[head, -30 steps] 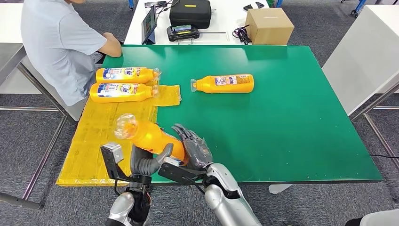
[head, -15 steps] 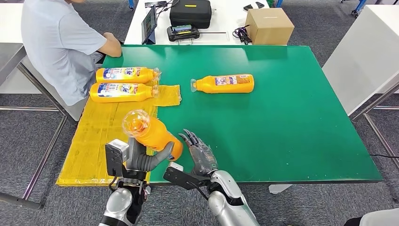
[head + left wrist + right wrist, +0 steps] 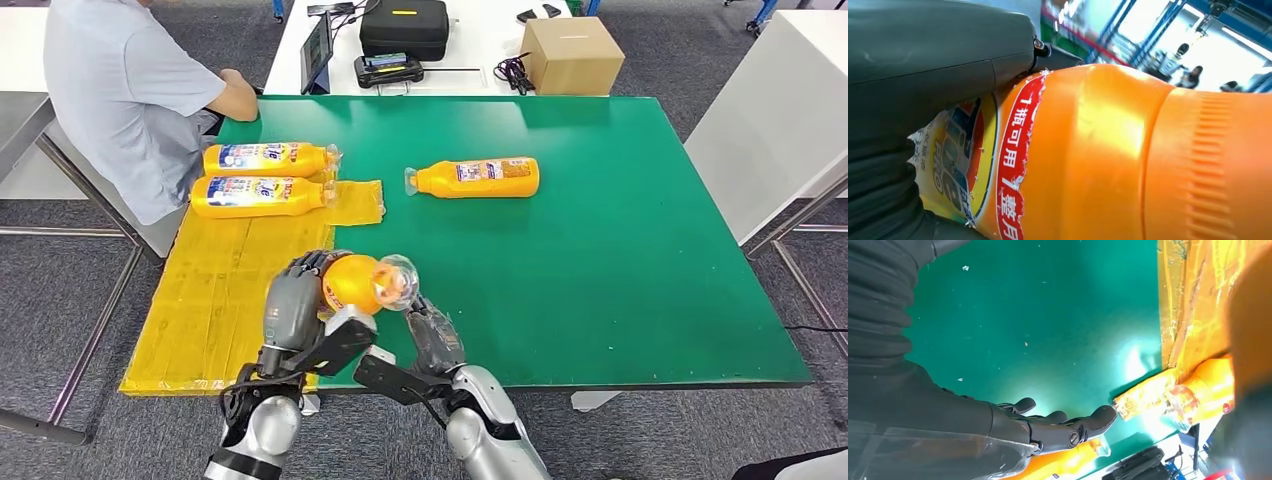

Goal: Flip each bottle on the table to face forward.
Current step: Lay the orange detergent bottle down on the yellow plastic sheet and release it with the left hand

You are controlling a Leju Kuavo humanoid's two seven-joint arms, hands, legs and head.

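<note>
Head view shows the left hand (image 3: 292,312) gripping an orange bottle (image 3: 358,283) lifted above the near edge of the green surface (image 3: 620,280), its clear cap end pointing toward the right hand (image 3: 432,335), which holds nothing and has its fingers spread just beside it. 3 more bottles lie flat: 2 bottles (image 3: 262,177) side by side by the yellow sheet (image 3: 215,290), 1 lone bottle (image 3: 475,178) mid-surface. A person (image 3: 125,90) sits at the far left corner.
</note>
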